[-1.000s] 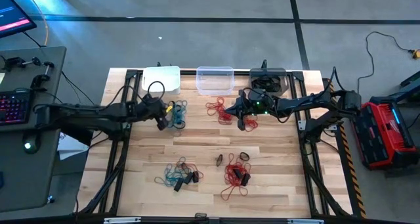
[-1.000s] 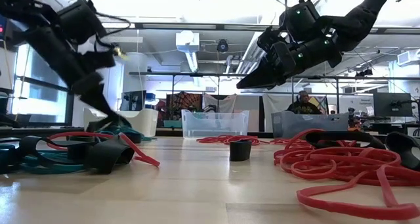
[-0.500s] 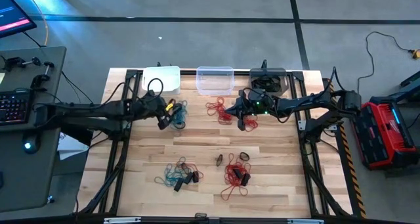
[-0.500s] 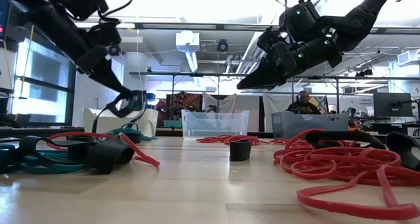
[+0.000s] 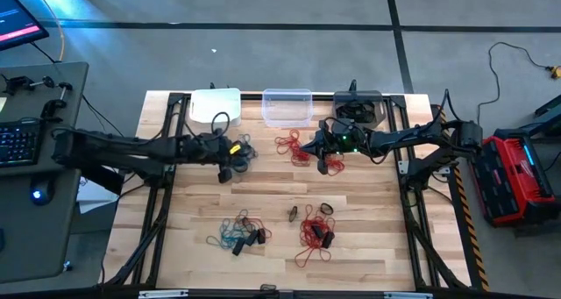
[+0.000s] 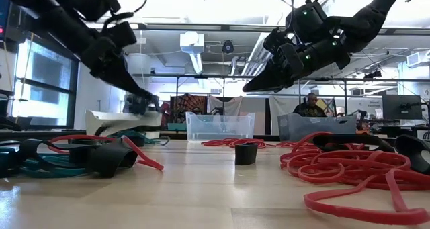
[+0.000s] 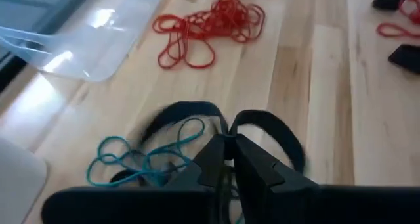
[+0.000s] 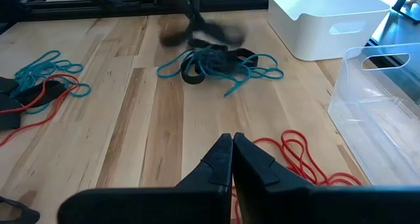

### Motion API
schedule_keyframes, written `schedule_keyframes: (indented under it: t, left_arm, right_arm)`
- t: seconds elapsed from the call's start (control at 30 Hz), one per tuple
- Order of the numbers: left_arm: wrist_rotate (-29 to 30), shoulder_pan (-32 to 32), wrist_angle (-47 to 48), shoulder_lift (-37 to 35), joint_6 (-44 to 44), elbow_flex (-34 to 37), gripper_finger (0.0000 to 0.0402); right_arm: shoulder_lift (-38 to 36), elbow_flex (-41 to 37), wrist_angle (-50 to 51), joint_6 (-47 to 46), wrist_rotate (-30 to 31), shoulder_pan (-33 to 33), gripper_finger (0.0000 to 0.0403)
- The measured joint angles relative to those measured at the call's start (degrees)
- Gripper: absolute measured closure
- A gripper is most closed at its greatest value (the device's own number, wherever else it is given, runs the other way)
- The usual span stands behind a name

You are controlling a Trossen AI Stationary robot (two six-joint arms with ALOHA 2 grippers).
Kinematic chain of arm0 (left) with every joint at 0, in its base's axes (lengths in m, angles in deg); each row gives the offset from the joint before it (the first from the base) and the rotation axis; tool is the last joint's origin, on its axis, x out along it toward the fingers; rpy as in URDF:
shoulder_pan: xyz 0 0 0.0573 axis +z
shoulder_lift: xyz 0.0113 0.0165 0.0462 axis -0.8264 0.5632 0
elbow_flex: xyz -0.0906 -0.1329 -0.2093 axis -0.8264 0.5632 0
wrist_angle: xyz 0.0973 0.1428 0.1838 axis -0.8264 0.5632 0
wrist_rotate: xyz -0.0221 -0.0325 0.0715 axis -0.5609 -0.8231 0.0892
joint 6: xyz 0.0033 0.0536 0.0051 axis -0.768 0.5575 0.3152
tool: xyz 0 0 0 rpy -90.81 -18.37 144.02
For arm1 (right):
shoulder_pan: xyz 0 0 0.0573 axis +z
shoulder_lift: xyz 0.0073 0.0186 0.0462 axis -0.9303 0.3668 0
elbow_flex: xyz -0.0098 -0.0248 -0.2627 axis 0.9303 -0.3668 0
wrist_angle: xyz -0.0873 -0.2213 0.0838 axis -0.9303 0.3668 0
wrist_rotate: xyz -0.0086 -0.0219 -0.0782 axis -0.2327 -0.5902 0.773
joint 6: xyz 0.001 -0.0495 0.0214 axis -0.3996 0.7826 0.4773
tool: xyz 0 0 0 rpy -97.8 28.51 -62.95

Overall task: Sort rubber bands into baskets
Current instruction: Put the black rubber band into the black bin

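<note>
While the left gripper (image 7: 226, 142) pinches a black rubber band (image 7: 262, 122) above the teal bunch (image 5: 241, 150) near the white basket (image 5: 216, 106), the right gripper (image 8: 231, 145) hovers, fingers together (nothing held), by red bands (image 5: 289, 145).

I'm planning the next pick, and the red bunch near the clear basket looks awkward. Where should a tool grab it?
Probably from straight above the red bunch, pinching where strands overlap thickest at its middle. It lies flat on the table, so a side approach would slide under nothing. The clear basket stands apart from it, leaving room to come down.
</note>
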Motion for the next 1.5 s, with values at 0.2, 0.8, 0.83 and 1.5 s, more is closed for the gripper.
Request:
schedule_keyframes:
  t: [0.2,0.8,0.83,1.5]
  left_arm:
    - [0.0,-0.2,-4.2,5.4,1.5,0.0,0.0397]
    - [-3.9,1.5,-19.2,8.7,5.0,-3.6,0.0401]
    - [-4.0,1.7,-19.2,9.2,5.0,-4.4,0.0401]
    - [-4.2,3.6,-22.3,26.2,4.5,-17.5,0.0401]
  right_arm:
    - [0.0,0.0,0.6,-0.1,0.2,0.0,0.0403]
    - [0.0,0.0,0.4,-0.8,0.5,0.0,0.0403]
    - [0.0,0.0,0.3,-1.1,0.5,0.1,0.0403]
    - [0.0,0.2,-5.9,-6.1,16.3,6.9,0.0242]
